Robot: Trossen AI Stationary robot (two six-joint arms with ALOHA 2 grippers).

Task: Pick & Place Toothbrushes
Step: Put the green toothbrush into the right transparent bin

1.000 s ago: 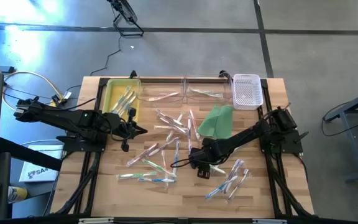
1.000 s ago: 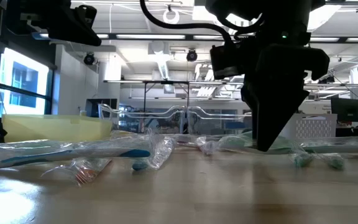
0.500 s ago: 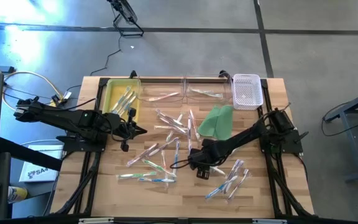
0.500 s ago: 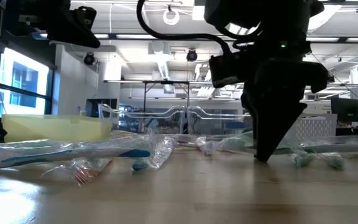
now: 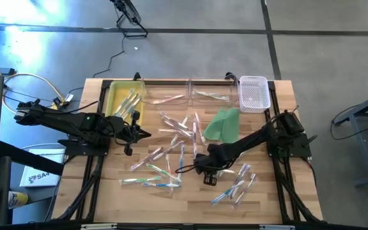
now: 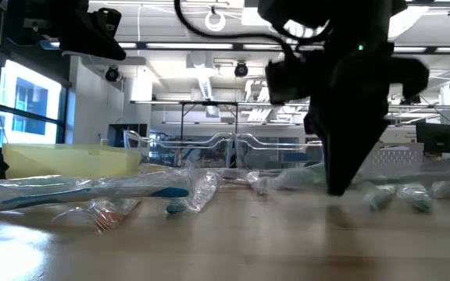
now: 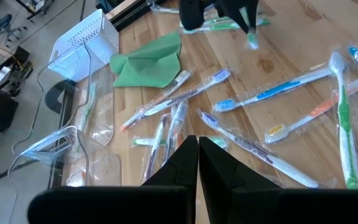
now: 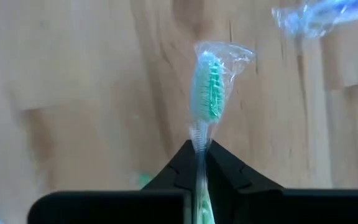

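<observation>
The right fingers (image 8: 199, 163) are clamped on a green toothbrush (image 8: 209, 87), its long axis running straight out ahead, low over the desk (image 5: 190, 191) right of centre. The left fingers (image 7: 197, 163), closed and empty, wait over the desk's left side, just short of the far yellow tray (image 5: 115, 102).

The right gripper (image 8: 198, 163), open a second ago, now has its fingers pressed together on the neck of a green wrapped toothbrush (image 8: 211, 81). In the low view this brush (image 6: 303, 178) is off the wooden table (image 6: 209, 242), having lain there a moment earlier.
</observation>
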